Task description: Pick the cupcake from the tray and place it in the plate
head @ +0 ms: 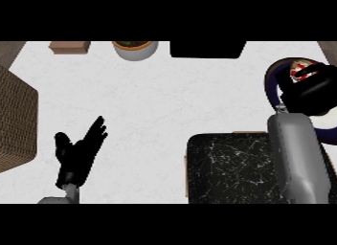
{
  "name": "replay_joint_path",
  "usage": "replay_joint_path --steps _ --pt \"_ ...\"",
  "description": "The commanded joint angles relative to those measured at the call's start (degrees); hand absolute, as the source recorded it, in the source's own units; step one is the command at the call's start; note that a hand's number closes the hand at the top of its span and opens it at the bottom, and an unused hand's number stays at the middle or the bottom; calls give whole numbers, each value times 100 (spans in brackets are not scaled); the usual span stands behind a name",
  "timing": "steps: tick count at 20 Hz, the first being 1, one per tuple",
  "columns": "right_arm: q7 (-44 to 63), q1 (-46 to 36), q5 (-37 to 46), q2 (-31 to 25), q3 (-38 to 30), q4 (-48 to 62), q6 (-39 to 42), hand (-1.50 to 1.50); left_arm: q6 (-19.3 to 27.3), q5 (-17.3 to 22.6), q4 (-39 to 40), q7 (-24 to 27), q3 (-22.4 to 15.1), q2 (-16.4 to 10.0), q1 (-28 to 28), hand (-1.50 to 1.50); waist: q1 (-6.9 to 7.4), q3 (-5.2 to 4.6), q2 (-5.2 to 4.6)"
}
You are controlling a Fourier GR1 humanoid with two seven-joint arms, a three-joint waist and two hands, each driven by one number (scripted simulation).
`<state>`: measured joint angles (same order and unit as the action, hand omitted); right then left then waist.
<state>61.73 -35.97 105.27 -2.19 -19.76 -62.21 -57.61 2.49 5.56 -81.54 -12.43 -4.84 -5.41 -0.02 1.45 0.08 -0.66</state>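
My right hand is over the plate, a white plate with a dark blue rim at the right edge of the counter. Its fingers curl round the cupcake, of which a red and white top shows just beyond the hand. I cannot tell whether the cupcake touches the plate. The black marbled tray lies at the lower right, partly under my right forearm, and nothing shows on its visible part. My left hand rests open at the lower left, fingers up.
A wicker basket stands along the left edge. At the back are a small wooden block, a white pot with a plant and a black box.
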Motion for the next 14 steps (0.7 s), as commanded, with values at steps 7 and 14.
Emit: replay_joint_path --steps 7,14 --pt "-389 -106 -1607 -1356 -576 1684 -1786 150 48 -37 -77 -87 -74 132 102 0 -33 3 25" --pt "-753 -189 -3280 -1925 -560 2541 -1486 150 108 -168 -30 -92 -92 128 3 0 -49 14 6"
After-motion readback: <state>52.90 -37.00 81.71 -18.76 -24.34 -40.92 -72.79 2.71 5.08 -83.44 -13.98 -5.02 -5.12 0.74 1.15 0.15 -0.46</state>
